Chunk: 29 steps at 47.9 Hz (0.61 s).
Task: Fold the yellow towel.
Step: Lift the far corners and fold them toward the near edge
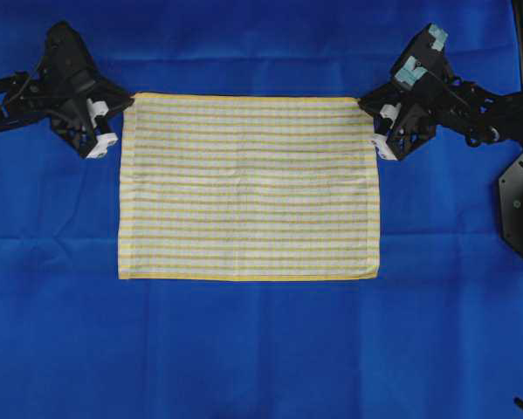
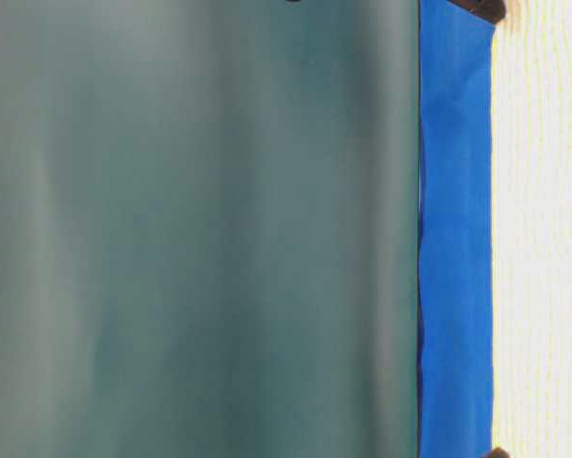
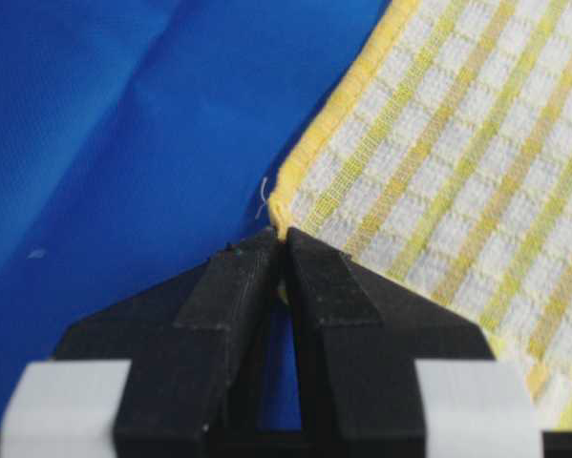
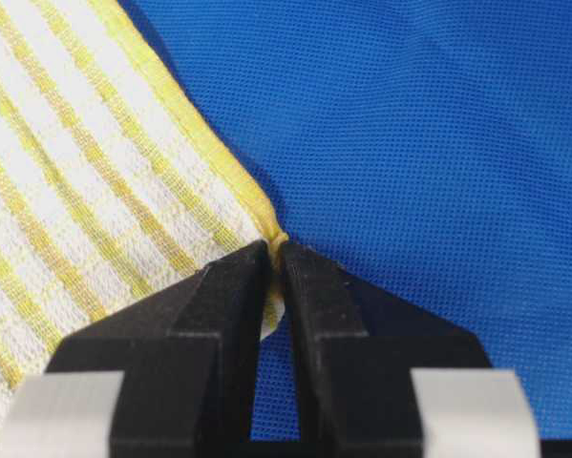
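The yellow towel [image 1: 248,188] lies spread flat in the middle of the overhead view, a yellow-and-white checked rectangle with a yellow hem. My left gripper [image 1: 124,111] is at its far left corner. In the left wrist view the gripper [image 3: 282,239] is shut on the hem corner of the towel [image 3: 457,143]. My right gripper [image 1: 367,106] is at the far right corner. The right wrist view shows that gripper [image 4: 276,250] shut on the corner tip of the towel [image 4: 85,172]. The table-level view catches only a pale strip of the towel [image 2: 543,239].
A large blue cloth [image 1: 261,349] covers the whole table under the towel. A black arm base plate [image 1: 519,205] sits at the right edge. The table-level view is mostly a blurred green backdrop [image 2: 200,229], with the blue cloth's edge [image 2: 455,239] beside it.
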Each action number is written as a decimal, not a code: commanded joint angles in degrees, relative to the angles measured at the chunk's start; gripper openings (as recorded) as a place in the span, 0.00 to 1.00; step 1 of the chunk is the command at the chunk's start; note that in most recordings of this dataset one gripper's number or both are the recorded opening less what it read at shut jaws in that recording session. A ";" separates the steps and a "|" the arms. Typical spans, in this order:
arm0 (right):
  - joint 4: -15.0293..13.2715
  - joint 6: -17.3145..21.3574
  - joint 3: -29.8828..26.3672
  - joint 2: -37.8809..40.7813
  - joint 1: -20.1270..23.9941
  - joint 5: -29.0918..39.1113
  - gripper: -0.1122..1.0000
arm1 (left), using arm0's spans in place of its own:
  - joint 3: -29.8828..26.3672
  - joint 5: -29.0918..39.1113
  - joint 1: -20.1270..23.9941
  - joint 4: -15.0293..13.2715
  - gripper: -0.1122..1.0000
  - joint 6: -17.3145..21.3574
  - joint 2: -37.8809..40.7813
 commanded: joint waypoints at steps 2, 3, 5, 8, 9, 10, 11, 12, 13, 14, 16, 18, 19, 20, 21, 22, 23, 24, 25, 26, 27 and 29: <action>1.23 0.00 0.09 -1.93 -0.18 -0.26 0.18 | -0.18 1.41 0.35 -0.18 0.13 0.18 -3.96; 1.32 0.00 0.09 -2.29 -0.18 -0.18 0.18 | -0.18 1.85 0.26 -0.18 0.13 0.18 -4.57; 1.58 0.00 0.18 -3.16 -0.18 -0.09 0.18 | -0.09 2.72 0.26 -0.18 0.13 0.26 -5.89; 1.85 0.00 0.44 -4.31 -0.18 0.00 0.18 | 0.00 3.96 0.26 -0.18 0.13 0.26 -7.65; 1.93 0.00 0.53 -4.75 -0.18 0.00 0.18 | 0.00 4.22 0.35 -0.09 0.13 0.18 -8.17; 1.93 0.00 0.53 -5.10 -0.18 0.00 0.18 | 0.00 4.57 0.35 -0.18 0.13 0.26 -8.70; 1.93 0.00 0.62 -5.45 -0.18 0.00 0.18 | 0.00 4.92 0.35 -0.18 0.13 0.26 -9.49; 1.93 -0.09 0.70 -5.71 -0.09 0.00 0.18 | 0.00 5.19 0.35 -0.09 0.13 0.26 -9.93; 1.93 -0.09 0.70 -6.06 -0.18 0.00 0.18 | 0.00 5.27 0.35 -0.09 0.13 0.26 -10.37; 1.93 -0.09 0.79 -6.33 -0.18 0.00 0.18 | 0.00 5.36 0.26 -0.09 0.13 0.26 -10.63; 1.93 -0.09 0.79 -6.77 -0.18 0.09 0.18 | 0.09 5.45 0.26 -0.09 0.13 0.26 -11.34; 1.93 -0.09 0.79 -7.21 -0.09 0.18 0.18 | 0.09 5.54 0.09 -0.09 0.13 0.18 -11.78; 1.93 -0.09 0.79 -7.29 -0.18 0.18 0.18 | 0.09 5.62 0.00 -0.09 0.13 0.18 -12.04; 1.93 -0.09 0.79 -7.38 -0.18 0.26 0.18 | 0.09 5.62 -0.09 -0.09 0.13 0.18 -12.22; 1.93 -0.09 0.79 -7.56 -0.18 0.44 0.18 | 0.18 5.71 -0.18 -0.09 0.13 0.18 -12.30; 1.93 -0.09 0.79 -7.56 -0.18 0.62 0.18 | 0.18 5.89 -0.26 -0.09 0.13 0.18 -12.39; 1.93 -0.18 0.88 -7.82 -0.18 0.70 0.18 | 0.26 5.89 -0.35 -0.09 0.13 0.18 -12.57; 1.93 -0.18 0.79 -7.82 -0.18 0.79 0.18 | 0.18 5.98 -0.44 -0.09 0.13 0.09 -12.66; 1.93 -0.18 0.79 -7.91 -0.18 0.88 0.18 | 0.26 6.06 -0.70 -0.09 0.13 0.09 -12.74; 1.93 -0.18 0.79 -8.00 -0.09 0.97 0.18 | 0.26 6.06 -0.88 -0.09 0.13 0.09 -12.83; 1.93 -0.18 0.79 -8.17 -0.09 1.23 0.18 | 0.35 6.06 -0.97 -0.09 0.13 0.00 -12.83; 1.93 -0.18 0.79 -8.44 0.18 1.58 0.18 | 0.44 6.15 -1.41 -0.09 0.13 -0.09 -12.92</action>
